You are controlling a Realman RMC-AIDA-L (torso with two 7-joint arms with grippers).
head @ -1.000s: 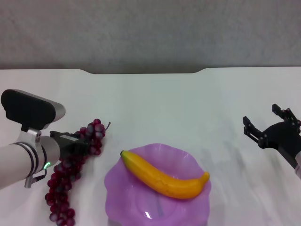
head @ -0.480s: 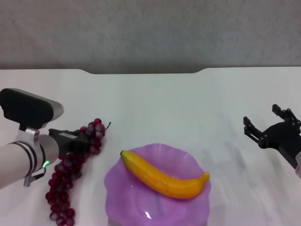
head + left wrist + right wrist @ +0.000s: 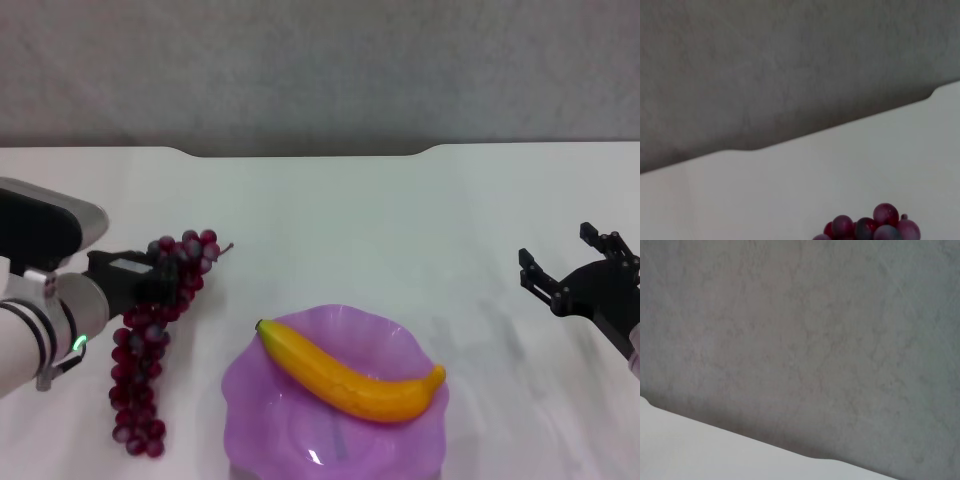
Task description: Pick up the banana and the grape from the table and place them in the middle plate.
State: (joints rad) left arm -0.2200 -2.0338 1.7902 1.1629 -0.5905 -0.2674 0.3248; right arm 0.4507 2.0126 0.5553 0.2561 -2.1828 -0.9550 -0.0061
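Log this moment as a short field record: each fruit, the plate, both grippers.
banana: lying across the middle plate
grape: upper end gripped, the rest hanging down to the plate's left
left gripper: shut on the grape, above the table
right gripper: open, holding nothing, off to the plate's right
remaining: grape not yet in the plate

Head camera looks down over the table (image 3: 330, 210); both wrist cameras face its far edge (grey wall behind).

White arms, black claws, green wrist light
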